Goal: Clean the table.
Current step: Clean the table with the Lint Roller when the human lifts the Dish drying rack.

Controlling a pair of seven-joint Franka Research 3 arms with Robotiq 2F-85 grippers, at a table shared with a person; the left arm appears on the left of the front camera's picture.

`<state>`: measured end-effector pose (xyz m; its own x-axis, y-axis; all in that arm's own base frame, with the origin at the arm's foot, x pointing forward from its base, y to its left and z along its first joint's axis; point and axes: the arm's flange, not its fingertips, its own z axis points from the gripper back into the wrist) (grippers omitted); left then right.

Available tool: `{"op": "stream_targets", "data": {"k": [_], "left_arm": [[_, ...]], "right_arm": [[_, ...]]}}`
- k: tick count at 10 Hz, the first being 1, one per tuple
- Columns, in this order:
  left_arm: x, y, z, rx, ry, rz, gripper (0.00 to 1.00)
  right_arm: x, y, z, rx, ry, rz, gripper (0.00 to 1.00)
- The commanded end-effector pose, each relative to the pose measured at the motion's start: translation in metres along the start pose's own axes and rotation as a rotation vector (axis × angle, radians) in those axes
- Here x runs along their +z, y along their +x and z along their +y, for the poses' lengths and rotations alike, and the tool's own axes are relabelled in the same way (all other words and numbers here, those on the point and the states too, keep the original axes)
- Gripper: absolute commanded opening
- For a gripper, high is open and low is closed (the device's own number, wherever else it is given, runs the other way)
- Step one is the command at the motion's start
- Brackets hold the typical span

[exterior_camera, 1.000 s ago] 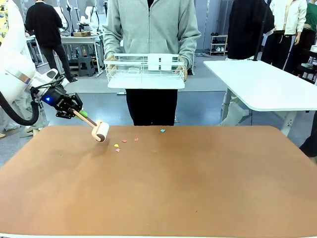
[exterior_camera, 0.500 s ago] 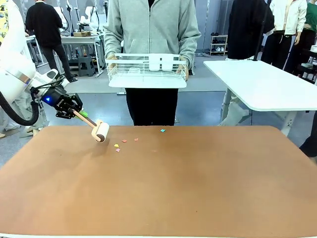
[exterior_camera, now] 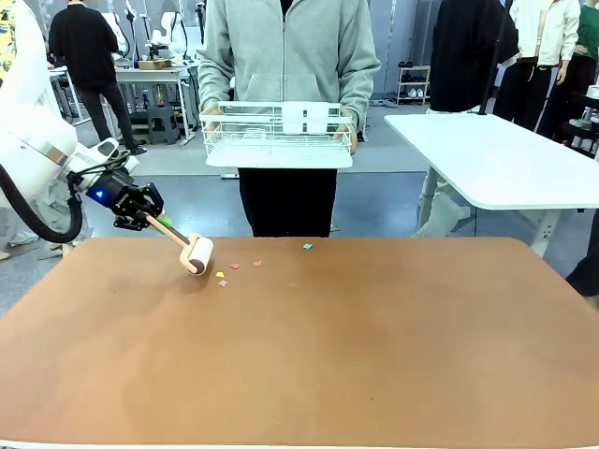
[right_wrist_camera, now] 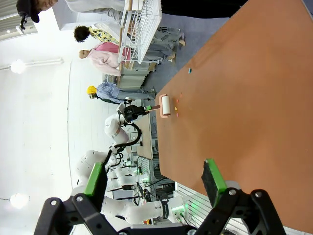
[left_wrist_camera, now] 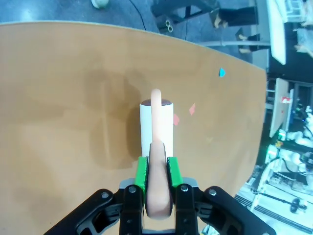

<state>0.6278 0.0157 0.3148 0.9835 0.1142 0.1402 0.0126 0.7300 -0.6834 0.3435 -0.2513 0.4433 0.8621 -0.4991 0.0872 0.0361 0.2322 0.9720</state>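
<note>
Reddish-brown counter (exterior_camera: 374, 355), far-left area: the left claw (exterior_camera: 153, 222), clenched on the handle of a lint roller (exterior_camera: 196, 253), holds its drum just beside coloured paper scraps (exterior_camera: 222, 278), the pick-up step apparently starting; next, the drum should roll over them.

The left arm (exterior_camera: 33, 140) is white, with a black cable (exterior_camera: 23, 224) and a blue light (exterior_camera: 98, 195); the left tool (left_wrist_camera: 157, 169) and right tool (right_wrist_camera: 154, 178) are black, green-padded, with visible screws.
</note>
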Motion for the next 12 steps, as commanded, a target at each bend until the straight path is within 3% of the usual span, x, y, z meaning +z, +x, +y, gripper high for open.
{"op": "stream_targets", "data": {"k": [1,7,12], "left_arm": [[-0.01,0.01,0.0,-0.021,-0.028,-0.004,0.22],[-0.079,0.026,-0.003,-0.011,0.021,0.071,0.22],[-0.124,0.0,-0.037,-0.016,0.032,0.046,0.22]], "right_arm": [[0.0,-0.004,0.002,0.009,0.014,-0.003,1.0],[0.0,-0.004,0.002,0.009,0.014,-0.003,1.0],[0.0,-0.004,0.002,0.009,0.014,-0.003,1.0]]}}
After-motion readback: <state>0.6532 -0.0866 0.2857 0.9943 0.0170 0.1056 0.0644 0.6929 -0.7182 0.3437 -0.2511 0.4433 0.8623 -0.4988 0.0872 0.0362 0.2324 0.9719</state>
